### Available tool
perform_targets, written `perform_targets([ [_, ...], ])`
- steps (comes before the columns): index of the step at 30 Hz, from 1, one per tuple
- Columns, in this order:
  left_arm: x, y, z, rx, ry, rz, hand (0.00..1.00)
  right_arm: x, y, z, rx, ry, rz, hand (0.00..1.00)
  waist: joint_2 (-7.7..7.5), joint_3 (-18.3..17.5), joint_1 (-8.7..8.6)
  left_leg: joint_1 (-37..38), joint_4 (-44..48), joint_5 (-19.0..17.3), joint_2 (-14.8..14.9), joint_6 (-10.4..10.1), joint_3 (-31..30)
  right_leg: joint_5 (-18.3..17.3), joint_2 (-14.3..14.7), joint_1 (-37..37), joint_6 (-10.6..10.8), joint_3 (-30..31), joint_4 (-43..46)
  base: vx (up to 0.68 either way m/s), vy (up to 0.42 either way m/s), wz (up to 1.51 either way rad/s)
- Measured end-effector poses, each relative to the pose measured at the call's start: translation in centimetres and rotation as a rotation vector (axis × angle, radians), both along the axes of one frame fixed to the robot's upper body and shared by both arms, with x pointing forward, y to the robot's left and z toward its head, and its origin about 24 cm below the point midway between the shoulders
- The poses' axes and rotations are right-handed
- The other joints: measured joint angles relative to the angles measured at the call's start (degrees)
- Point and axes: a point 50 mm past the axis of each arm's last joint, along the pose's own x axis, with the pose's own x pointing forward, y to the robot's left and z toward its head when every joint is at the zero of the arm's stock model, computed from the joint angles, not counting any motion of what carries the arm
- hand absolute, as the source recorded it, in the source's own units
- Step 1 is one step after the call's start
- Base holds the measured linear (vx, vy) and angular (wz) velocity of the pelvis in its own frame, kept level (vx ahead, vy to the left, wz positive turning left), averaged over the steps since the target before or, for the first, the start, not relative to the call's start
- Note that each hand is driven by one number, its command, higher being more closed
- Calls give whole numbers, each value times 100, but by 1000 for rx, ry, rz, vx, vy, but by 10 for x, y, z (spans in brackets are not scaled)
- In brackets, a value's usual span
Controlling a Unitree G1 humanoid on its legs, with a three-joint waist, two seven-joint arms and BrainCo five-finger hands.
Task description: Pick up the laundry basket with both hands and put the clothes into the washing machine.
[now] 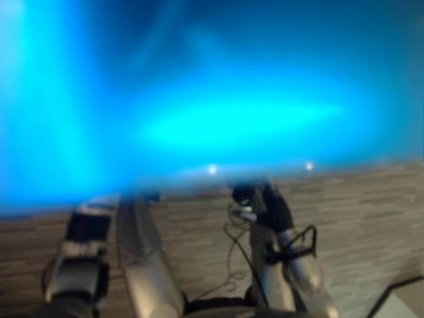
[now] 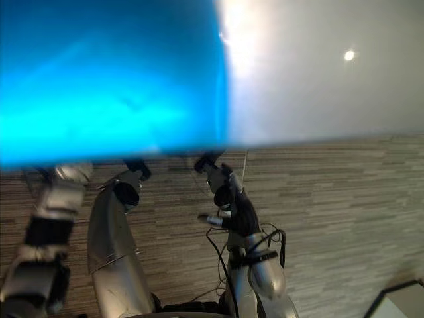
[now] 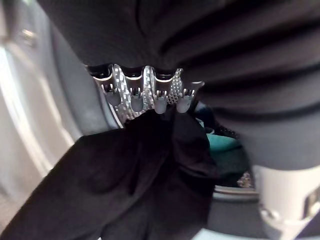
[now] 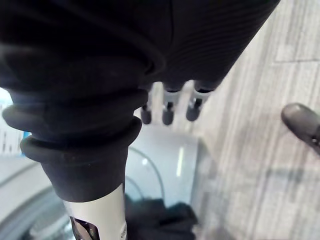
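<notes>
My two head cameras sit side by side and look down. A blurred blue shape [image 1: 199,99], perhaps the washing machine close against the lenses, blocks the whole upper part of the left eye's view but only the upper left part of the right eye's. Both views share the plank floor [image 2: 344,212] below it. My left wrist camera looks along my left hand [image 3: 145,95] from very close onto a black garment [image 3: 140,175]. My right wrist camera faces down past my right hand [image 4: 167,112] to the washing machine [image 4: 165,160] and that floor.
</notes>
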Motion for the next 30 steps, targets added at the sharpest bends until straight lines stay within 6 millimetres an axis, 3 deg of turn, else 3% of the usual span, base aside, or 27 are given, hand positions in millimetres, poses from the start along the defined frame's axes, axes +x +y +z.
perform_targets([
  [2, -25, -19, -45, -66, 81, 0, 0, 7, 1, -16, 95, 82, -34, 0, 14, 2, 117, 396, -311, 108, -120, -101, -35, -112, 6, 344, 25, -52, -79, 56, -68, 27],
  [3, -34, -27, -58, -94, 114, -12, 0, 8, 2, -24, 113, 122, -34, 0, 16, 2, 142, 505, -448, 149, -184, -128, -112, -152, 21, 480, 52, -106, -137, 49, -62, 35],
  [6, -57, -48, -90, -195, 210, -46, 0, 18, 14, -48, 146, 240, -1, 0, 26, 5, 295, 747, -991, 390, -468, -210, -409, -191, 55, 809, 104, -329, -391, 32, -55, 46],
  [8, -64, -56, -100, -278, 246, -68, 0, 30, 25, -55, 161, 288, 32, 0, 29, 7, 399, 836, -1321, 605, -624, -220, -549, -191, 53, 908, 105, -454, -504, 15, -26, 45],
  [12, -66, -64, -109, -395, 270, -84, 0, 53, 52, -57, 131, 322, 106, 0, 53, 22, 572, 855, -1805, 1025, -849, -262, -853, -231, -25, 995, 53, -786, -516, 25, -17, 42],
  [16, -66, -71, -112, -455, 281, -102, 0, 70, 69, -62, 104, 388, 131, 0, 78, 36, 608, 676, -1886, 1099, -965, -274, -1179, -347, -88, 1038, 72, -1090, -429, 25, 19, 37],
  [19, -66, -80, -109, -481, 273, -145, 0, 89, 70, -62, 96, 430, 101, 0, 189, 51, 745, 459, -1973, 1124, -1103, -289, -1453, -525, -231, 1005, 127, -1358, -255, 24, 36, 52],
  [21, -66, -83, -103, -501, 245, -163, 0, 106, 71, -51, 89, 420, 73, 0, 231, 63, 859, 334, -2083, 1211, -1223, -325, -1595, -654, -351, 938, 148, -1537, -107, 43, 23, 61],
  [24, -67, -97, -90, -583, 182, -225, 0, 147, 56, -17, 168, 391, -68, 0, 480, 87, 1088, -2, -2128, 1392, -1459, -344, -1976, -917, -592, 847, 130, -1934, 280, 66, -2, 74],
  [26, -68, -105, -81, -641, 135, -255, 0, 174, 26, 17, 327, 346, -206, 0, 598, 86, 1232, -250, -2137, 1526, -1729, -353, -2246, -1206, -965, 748, 150, -2170, 793, 95, -18, 89],
  [29, -70, -114, -74, -670, 107, -312, 0, 190, -15, 40, 504, 312, -350, 0, 643, 66, 1367, -510, -2019, 1534, -1970, -362, -2541, -1470, -1251, 745, 182, -2412, 1180, 78, -39, 85],
  [30, -70, -121, -72, -700, 108, -351, 0, 195, -44, 47, 615, 311, -452, 0, 753, 4, 1389, -610, -1960, 1536, -2165, -364, -2704, -1653, -1472, 771, 283, -2434, 1479, 85, -59, 96],
])
